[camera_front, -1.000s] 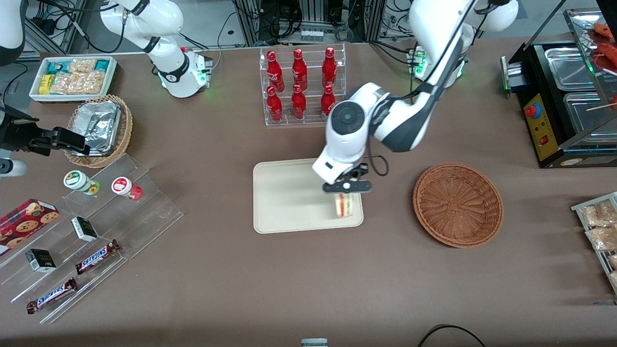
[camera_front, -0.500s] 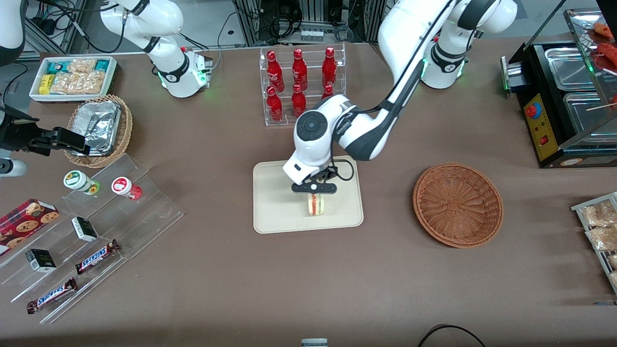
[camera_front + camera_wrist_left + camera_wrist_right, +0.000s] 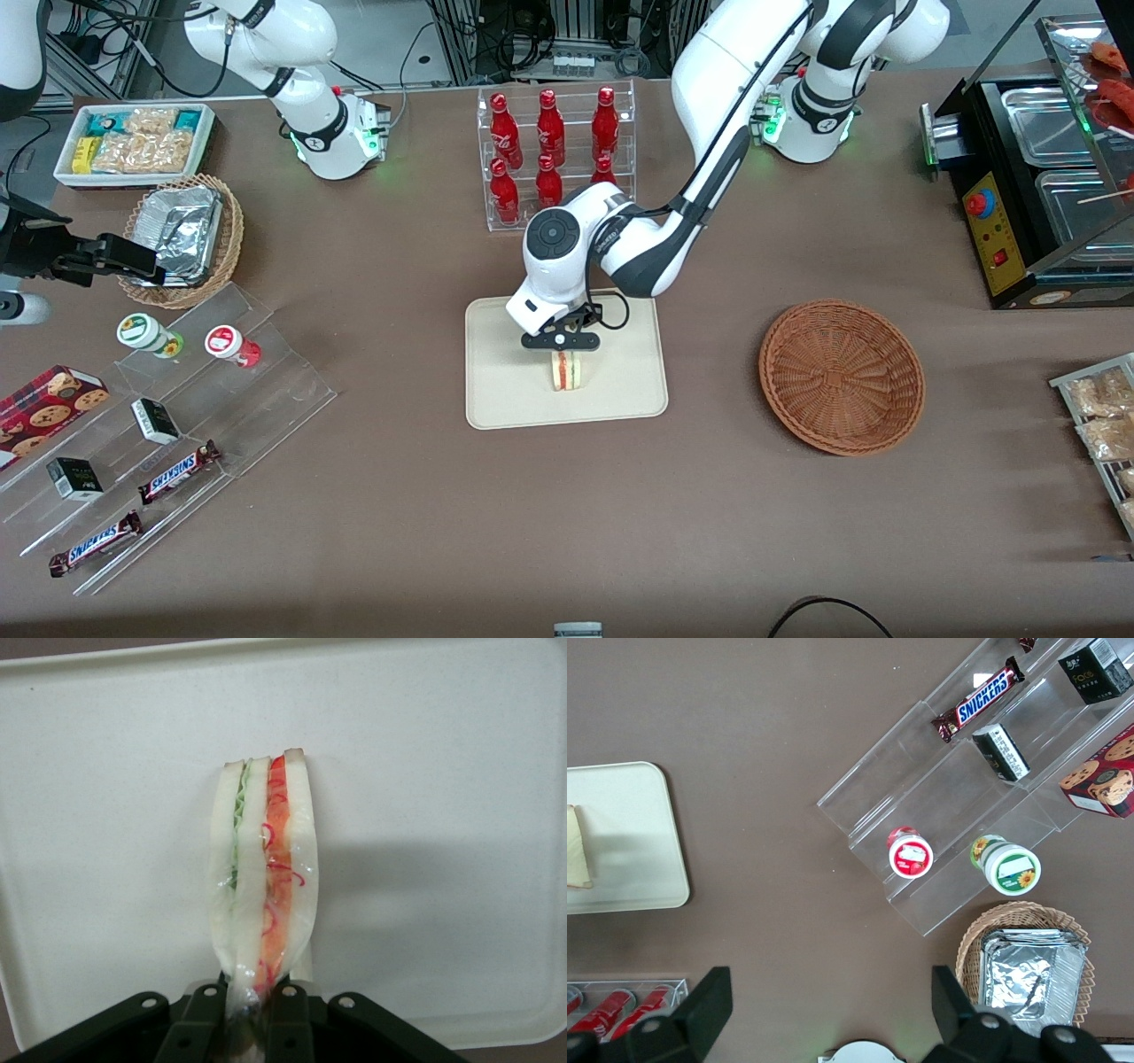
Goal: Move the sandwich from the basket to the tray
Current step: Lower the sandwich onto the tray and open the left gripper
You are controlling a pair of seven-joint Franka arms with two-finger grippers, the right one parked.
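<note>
The sandwich is a wrapped wedge of pale bread with red and green filling stripes. It hangs edge-down over the middle of the cream tray, whether touching it I cannot tell. My gripper is directly above it, shut on the sandwich's wrapped tip. The tray's surface fills the wrist view around the sandwich. The reddish-brown wicker basket stands empty beside the tray, toward the working arm's end of the table. One corner of the sandwich shows in the right wrist view.
A clear rack of red bottles stands farther from the front camera than the tray, close to my arm. A stepped acrylic display with snack bars and cups lies toward the parked arm's end. A black food warmer stands at the working arm's end.
My gripper has carried the sandwich from the tray's edge nearest the basket to over the tray's middle, and a little farther from the front camera.
</note>
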